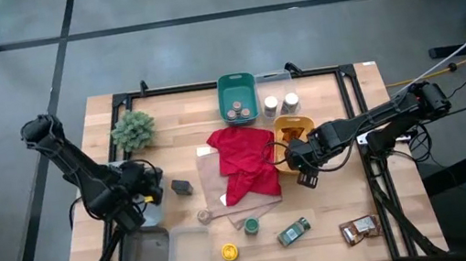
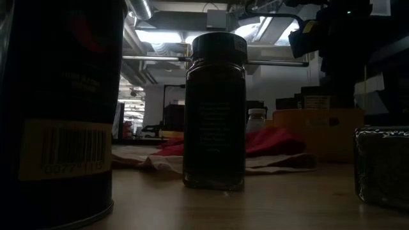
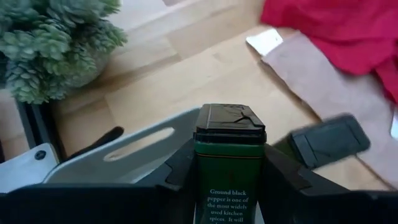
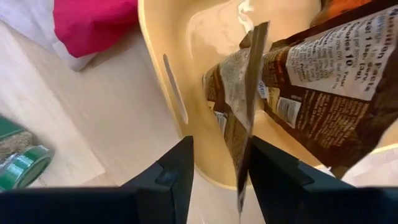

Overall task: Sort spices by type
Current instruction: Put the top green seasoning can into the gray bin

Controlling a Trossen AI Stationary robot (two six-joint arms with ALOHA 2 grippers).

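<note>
A: State the left hand (image 3: 230, 180) condition.

B: Its fingers are clamped on a green tin (image 3: 229, 163) with a black lid, labelled ground black pepper. The tin stands upright between them, over the left part of the surface (image 1: 337, 207), just beside a clear tray (image 1: 145, 255) at the near left edge.

A: And the right hand (image 4: 219, 177)?

B: Part open, with the edge of a brown foil packet (image 4: 298, 81) between its fingers. The packet hangs over the inside of the yellow bin (image 1: 293, 131), close to the bin's near wall.

A: Clearance around that bin?

B: The red cloth (image 1: 245, 158) lies touching its left side. A teal bin (image 1: 237, 96) holding jars sits beyond it toward the far edge, with two white-lidded jars (image 1: 281, 103) just beside it.

A: Remaining items on the surface?

B: A dark grey tin (image 1: 182, 187) lies just beside the left hand. Near the front edge: a tan-lidded jar (image 1: 204, 216), a yellow-lidded jar (image 1: 229, 252), a green-lidded jar (image 1: 251, 227), and a green-lidded jar lying on its side (image 1: 293, 232). A second brown packet (image 1: 359, 229) rests near the front right corner.

A: Open room?

B: Bare wood lies between the plant (image 1: 132, 130) at the far left and the cloth, and along the right front between the toppled jar and the packet.
</note>
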